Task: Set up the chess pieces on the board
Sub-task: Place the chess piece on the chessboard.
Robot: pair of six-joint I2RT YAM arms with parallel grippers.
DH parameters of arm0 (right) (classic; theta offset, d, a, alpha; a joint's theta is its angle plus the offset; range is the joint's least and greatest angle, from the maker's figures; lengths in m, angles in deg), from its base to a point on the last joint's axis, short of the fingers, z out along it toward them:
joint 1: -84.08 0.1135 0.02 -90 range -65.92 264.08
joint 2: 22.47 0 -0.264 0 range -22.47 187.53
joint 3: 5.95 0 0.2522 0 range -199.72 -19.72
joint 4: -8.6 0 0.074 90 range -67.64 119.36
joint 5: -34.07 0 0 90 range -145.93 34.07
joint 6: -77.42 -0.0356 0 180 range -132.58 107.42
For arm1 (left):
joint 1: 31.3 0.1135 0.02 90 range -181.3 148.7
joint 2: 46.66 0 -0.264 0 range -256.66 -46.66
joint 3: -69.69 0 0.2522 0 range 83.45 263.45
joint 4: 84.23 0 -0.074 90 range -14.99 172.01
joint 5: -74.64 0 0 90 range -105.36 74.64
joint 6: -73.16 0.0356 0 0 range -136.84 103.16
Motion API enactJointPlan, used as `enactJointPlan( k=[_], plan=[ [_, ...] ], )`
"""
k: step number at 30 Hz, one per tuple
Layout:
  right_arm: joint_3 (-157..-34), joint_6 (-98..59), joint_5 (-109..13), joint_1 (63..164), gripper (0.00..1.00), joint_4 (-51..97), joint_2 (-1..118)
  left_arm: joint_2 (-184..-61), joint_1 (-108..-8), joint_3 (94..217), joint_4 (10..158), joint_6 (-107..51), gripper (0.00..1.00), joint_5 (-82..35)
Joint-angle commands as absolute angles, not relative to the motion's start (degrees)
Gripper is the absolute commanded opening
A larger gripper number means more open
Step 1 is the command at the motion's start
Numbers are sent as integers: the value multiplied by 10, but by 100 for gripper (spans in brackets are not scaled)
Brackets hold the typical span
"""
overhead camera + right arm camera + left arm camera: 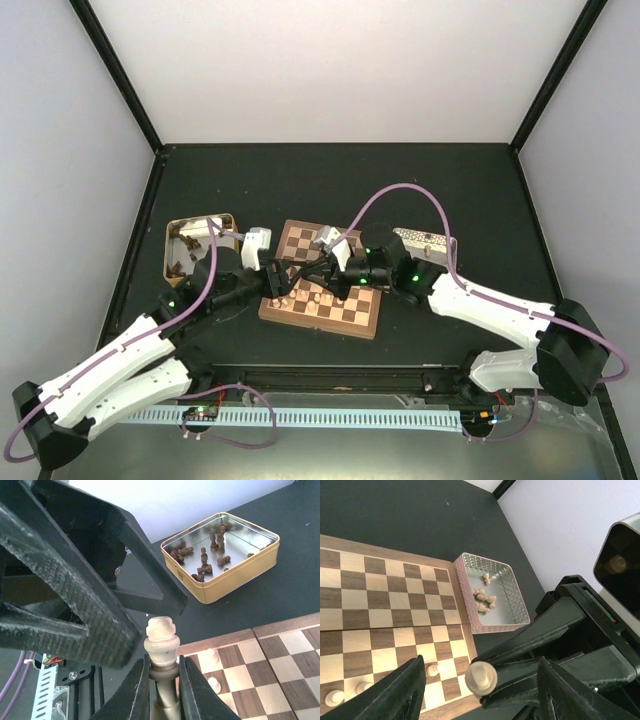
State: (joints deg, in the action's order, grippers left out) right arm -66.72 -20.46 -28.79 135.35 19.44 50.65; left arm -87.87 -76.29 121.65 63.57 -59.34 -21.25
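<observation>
Handover, likely: right gripper (161, 680) pinches pale beige wooden chessman (160, 637) by stem; spread left gripper (481, 682) should clamp head squarely first.

Robotics lab cell: left arm (110, 365), right arm (490, 305) on a black table (330, 180) within white walls (340, 60).

Both arms same build: left arm (120, 365) and right arm (490, 305) have white link shells, black joints, black bases; a purple cable (400, 195) loops over each, one left of the board (350, 315), one right of it. Joints just beside the board show green LEDs (413, 277) lit; white camera blocks (257, 242) at the wrists nearest the board; left fingers (400, 695) matt black, finely ribbed.
</observation>
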Motion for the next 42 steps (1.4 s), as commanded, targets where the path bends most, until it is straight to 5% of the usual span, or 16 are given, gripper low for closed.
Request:
enactJointPlan(
  k=[1,8,19,29,42],
  plan=[
    [-682,-195,-298,1368,8,168,520,-881,-760,1209,677,-634,59,-236],
    [-682,-202,-303,1373,7,155,531,-886,-754,1201,680,-647,30,-241],
    [-685,-208,-320,1374,6,141,537,-912,-750,1203,656,-646,37,-250],
    [-683,-210,-327,1374,7,137,539,-925,-747,1204,658,-638,11,-262],
    [-631,-263,-454,1370,59,200,482,-917,-746,1210,633,-529,6,-179]
  ],
)
